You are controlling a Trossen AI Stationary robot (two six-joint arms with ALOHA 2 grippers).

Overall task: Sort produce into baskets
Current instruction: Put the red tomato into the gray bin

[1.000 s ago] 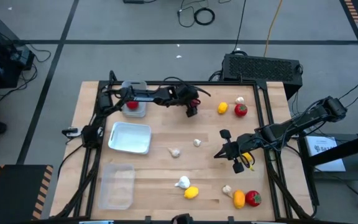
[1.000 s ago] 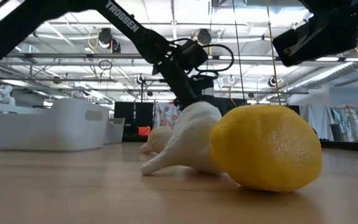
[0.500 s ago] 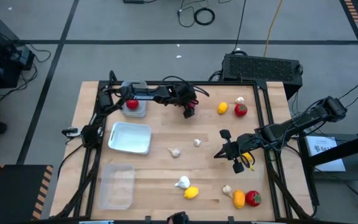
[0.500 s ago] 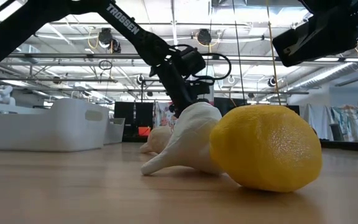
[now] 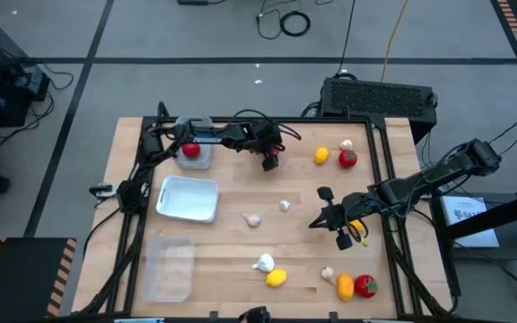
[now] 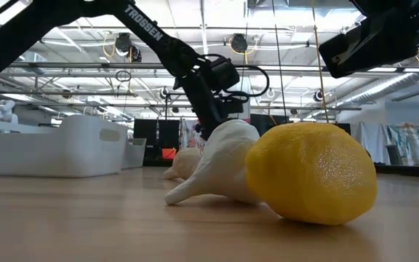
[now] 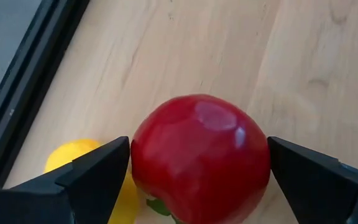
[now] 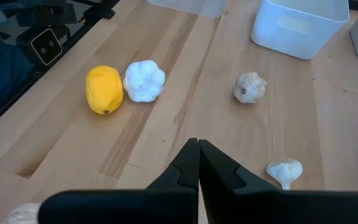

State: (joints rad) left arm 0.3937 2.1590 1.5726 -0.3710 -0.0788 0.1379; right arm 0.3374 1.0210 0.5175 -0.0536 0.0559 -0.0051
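Your left claw [image 7: 197, 171] is closing around a glossy round red fruit [image 7: 201, 152] above the pale wood-grain table [image 7: 291, 56]; your right claw [image 8: 198, 163] sits pressed together

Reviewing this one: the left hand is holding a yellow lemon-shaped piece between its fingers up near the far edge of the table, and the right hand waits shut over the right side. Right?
Not quite. The left hand is closing around a red round fruit, not a lemon; the left wrist view shows it between the fingers, with a yellow lemon-shaped piece lying on the table behind it. The rest stands: the right hand waits shut over the right side.
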